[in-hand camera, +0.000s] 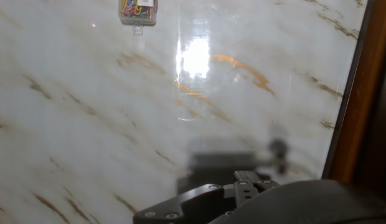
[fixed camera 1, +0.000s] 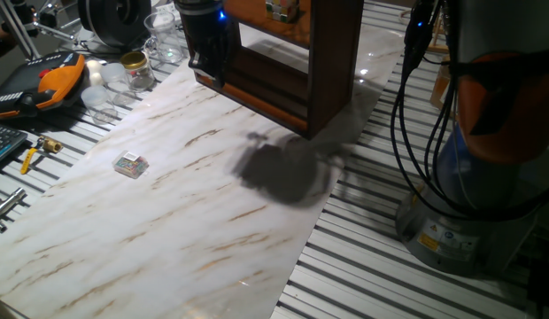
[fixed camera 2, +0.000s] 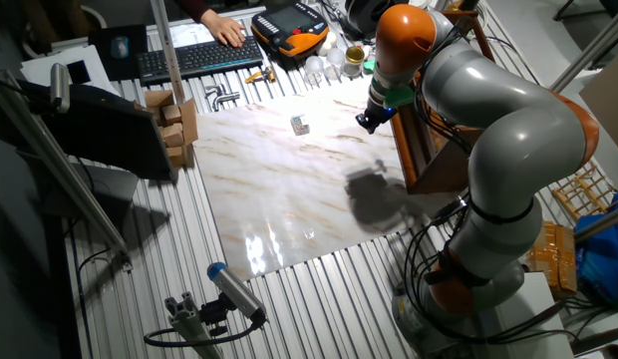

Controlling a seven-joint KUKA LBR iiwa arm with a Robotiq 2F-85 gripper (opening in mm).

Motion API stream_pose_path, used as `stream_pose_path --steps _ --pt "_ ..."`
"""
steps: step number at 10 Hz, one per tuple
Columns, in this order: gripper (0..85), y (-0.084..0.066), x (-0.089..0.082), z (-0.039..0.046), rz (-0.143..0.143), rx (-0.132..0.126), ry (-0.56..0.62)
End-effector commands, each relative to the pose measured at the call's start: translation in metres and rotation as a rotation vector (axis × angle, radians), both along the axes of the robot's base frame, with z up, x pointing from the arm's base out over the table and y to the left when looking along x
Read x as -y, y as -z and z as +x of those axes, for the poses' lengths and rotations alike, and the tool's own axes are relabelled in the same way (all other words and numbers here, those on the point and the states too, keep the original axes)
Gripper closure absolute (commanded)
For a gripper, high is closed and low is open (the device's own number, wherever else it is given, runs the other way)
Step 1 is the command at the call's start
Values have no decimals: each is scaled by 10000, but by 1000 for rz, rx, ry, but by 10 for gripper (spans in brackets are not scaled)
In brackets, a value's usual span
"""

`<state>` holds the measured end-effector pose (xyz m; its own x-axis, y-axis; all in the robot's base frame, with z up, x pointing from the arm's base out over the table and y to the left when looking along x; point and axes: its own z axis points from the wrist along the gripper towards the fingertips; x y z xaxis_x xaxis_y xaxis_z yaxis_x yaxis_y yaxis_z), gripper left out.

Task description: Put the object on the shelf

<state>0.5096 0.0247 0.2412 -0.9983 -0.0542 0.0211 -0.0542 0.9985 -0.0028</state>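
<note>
Judging by the fixed views, placement appears complete: the puzzle cube (fixed camera 1: 280, 8) rests on the orange board of the shelf (fixed camera 1: 332, 80) at the far edge of the bench (fixed camera 1: 168, 239), and the tool (fixed camera 1: 209, 69) hangs just beside the shelf front, its jaw fully shut.

A pale marble-patterned board (fixed camera 2: 279, 189) covers a ribbed metal bench (fixed camera 2: 189, 269); glare from overhead light glints on it; a black keyboard (fixed camera 2: 194, 58), stacked small cardboard boxes (fixed camera 2: 174, 125) and an orange-black handset (fixed camera 1: 57, 81) crowd the far edge.
</note>
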Motion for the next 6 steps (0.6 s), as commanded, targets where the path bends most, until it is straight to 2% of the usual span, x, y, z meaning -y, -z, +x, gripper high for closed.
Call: stream_pose_path --steps 1,6 --pt "850 0 0 1 -1 0 0" --pt "850 -7 10 19 -2 1 -3"
